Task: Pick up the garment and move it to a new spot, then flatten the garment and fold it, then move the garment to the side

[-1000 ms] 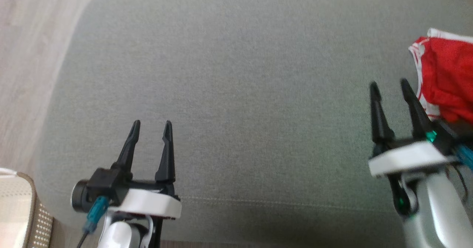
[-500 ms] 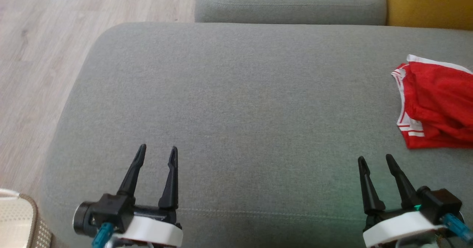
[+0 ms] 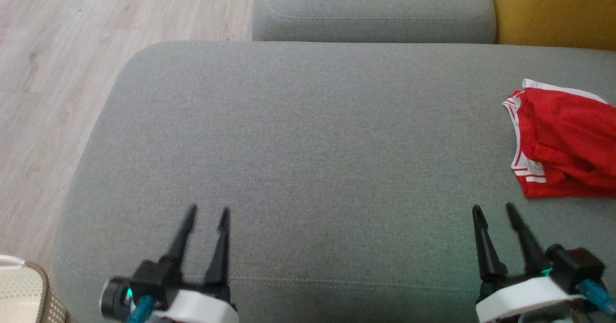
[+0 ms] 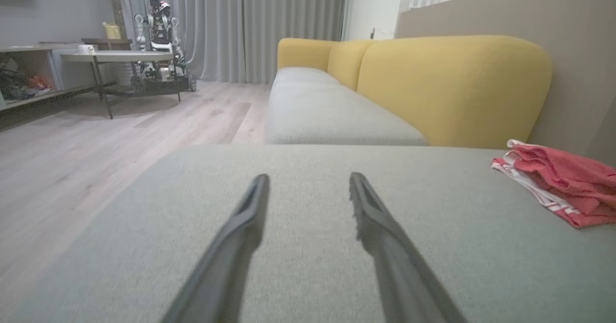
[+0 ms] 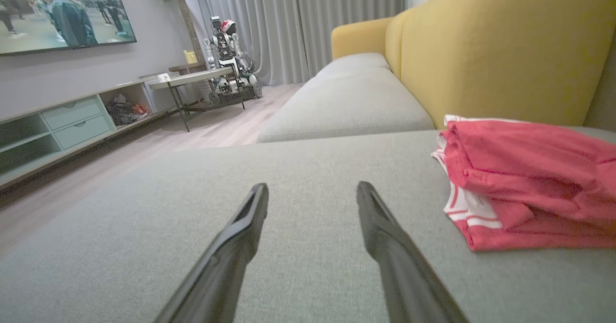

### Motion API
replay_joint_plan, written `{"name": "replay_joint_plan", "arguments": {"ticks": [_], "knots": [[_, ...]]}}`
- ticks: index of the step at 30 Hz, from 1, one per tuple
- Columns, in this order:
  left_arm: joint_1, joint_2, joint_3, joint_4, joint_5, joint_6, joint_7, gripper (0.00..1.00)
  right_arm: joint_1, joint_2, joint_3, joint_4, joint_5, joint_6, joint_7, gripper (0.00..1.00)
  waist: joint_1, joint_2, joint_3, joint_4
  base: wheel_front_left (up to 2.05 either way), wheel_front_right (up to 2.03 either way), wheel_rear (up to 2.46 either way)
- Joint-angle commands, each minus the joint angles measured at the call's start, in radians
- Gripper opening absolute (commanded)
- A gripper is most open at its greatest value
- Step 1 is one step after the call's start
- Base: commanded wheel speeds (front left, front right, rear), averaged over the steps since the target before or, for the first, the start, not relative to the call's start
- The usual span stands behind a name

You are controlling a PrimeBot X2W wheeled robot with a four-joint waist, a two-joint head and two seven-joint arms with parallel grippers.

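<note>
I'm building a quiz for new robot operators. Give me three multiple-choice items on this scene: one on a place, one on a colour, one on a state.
1. Where on the grey seat cushion does the garment lie in the head view?
A. In the centre
B. At the far right
C. At the near left corner

2. What colours is the garment?
A. Blue with yellow trim
B. Plain black
C. Red with white trim

3. How do the left gripper and right gripper stand?
A. Both open and empty
B. Right shut on the garment
C. Both shut on the garment

Answers:
1 B: it lies by the cushion's right edge, ahead of the right gripper.
2 C: the cloth is red with white stripes along its hem.
3 A: each pair of fingers stands apart over bare cushion, clear of the garment.
</note>
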Motion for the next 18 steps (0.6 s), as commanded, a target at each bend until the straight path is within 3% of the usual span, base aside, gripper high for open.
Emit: {"name": "replay_joint_plan", "arguments": {"ticks": [1, 18], "knots": [[0.006, 0.000, -0.002, 0.015, -0.002, 0.000, 0.000, 0.00, 0.000, 0.001, 0.001, 0.016, 0.003, 0.000, 0.000, 0.00, 0.0001, -0.0001, 0.000, 0.000, 0.00, 0.00, 0.00], [-0.009, 0.012, 0.024, 0.057, -0.193, -0.014, 0.031, 0.00, -0.023, -0.002, -0.002, 0.050, 0.172, 0.000, 0.040, 0.00, 0.0001, -0.0001, 0.005, -0.015, 0.00, 0.00, 0.00]]}}
